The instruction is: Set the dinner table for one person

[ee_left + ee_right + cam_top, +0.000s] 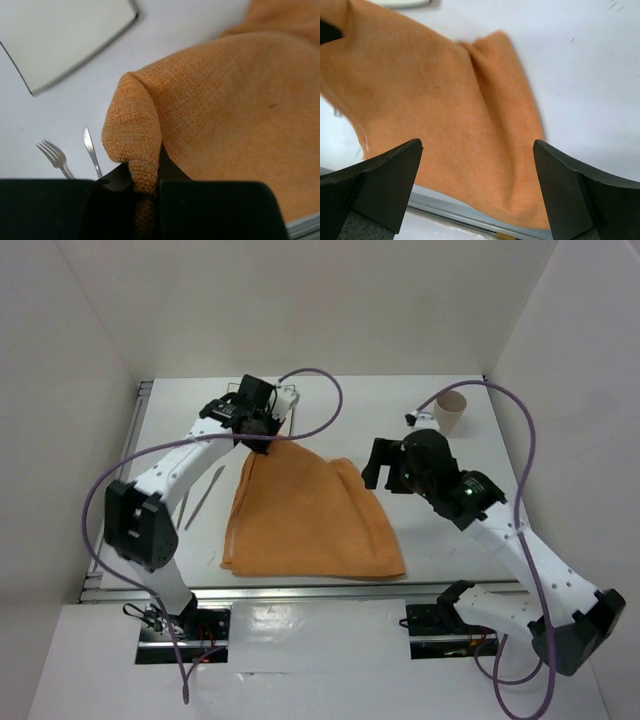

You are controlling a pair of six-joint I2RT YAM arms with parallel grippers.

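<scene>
An orange cloth (310,515) lies spread on the white dinner table (450,540). My left gripper (262,443) is shut on the cloth's far left corner, and the fabric bunches between the fingers in the left wrist view (145,185). My right gripper (383,478) is open and empty, hovering above the cloth's far right corner. In the right wrist view the cloth (445,115) lies below the spread fingers (385,180). A fork (55,157) and a knife (91,150) lie on the table left of the cloth. A square white plate (60,40) sits beyond them.
A brown paper cup (452,415) stands at the far right of the table. The cutlery (205,495) lies under the left arm. A metal rail (300,590) runs along the near edge. White walls enclose the table on three sides.
</scene>
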